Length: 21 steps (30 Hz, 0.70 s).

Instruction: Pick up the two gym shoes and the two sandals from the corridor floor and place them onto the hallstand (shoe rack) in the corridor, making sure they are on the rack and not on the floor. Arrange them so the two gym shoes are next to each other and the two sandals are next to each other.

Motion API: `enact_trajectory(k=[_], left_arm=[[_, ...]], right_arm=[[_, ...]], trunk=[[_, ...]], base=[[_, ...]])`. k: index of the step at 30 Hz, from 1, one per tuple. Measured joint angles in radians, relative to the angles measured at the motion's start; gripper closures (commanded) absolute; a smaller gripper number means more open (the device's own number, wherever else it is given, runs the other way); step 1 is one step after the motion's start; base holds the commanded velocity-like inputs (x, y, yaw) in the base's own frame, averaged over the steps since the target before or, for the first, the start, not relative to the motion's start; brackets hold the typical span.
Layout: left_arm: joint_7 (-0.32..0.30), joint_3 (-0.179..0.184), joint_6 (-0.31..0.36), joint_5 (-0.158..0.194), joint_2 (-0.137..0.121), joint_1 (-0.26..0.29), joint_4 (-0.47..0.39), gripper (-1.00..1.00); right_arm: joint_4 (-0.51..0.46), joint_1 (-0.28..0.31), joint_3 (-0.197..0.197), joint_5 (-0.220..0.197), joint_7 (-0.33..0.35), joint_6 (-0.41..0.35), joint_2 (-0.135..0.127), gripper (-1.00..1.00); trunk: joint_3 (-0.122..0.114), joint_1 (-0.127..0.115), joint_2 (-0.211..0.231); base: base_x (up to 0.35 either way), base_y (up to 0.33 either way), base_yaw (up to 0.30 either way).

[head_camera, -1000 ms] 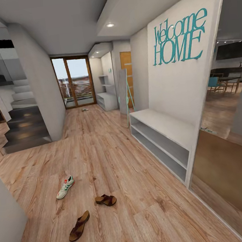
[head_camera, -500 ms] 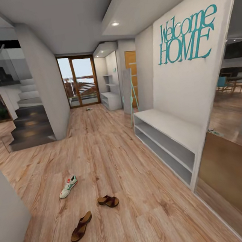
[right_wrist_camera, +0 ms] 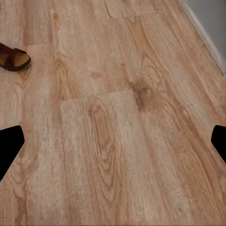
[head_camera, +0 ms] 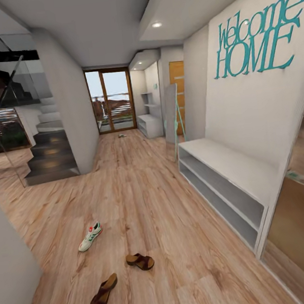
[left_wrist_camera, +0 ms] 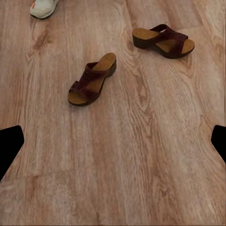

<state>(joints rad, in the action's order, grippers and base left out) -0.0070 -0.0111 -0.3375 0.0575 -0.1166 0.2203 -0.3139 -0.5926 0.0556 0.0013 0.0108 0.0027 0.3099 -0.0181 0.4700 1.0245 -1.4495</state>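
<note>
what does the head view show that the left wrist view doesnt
Head alone: a whole sneaker, the near white bench, a far shelf unit, the stairs and the Welcome HOME sign. Left wrist alone: the dark tips of the left tool, spread wide. Both: two brown sandals apart on the wood floor.

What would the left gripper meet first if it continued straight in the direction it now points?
Probably bare floor: the left gripper has open fingers over the light brown wood-plank floor. The nearer brown leather open sandal lies beyond, though depth is unclear.
</note>
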Motion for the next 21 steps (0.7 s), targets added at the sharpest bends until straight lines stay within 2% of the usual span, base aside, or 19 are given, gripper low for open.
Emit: enact_trajectory(k=[16, 21], left_arm=[[-0.001, 0.001, -0.012, 0.0, 0.0, 0.001, 0.0, -1.0], [0.0, 0.0, -0.012, 0.0, 0.0, 0.001, 0.0, -1.0]], right_arm=[[0.0, 0.0, 0.0, 0.002, 0.0, -0.002, 0.0, -1.0], [0.001, 0.0, 0.001, 0.018, 0.0, -0.001, 0.0, -1.0]], trunk=[[0.0, 0.0, 0.0], [0.0, 0.0, 0.0]], base=[[0.289, -0.2, 0.001], [0.287, -0.206, 0.0]])
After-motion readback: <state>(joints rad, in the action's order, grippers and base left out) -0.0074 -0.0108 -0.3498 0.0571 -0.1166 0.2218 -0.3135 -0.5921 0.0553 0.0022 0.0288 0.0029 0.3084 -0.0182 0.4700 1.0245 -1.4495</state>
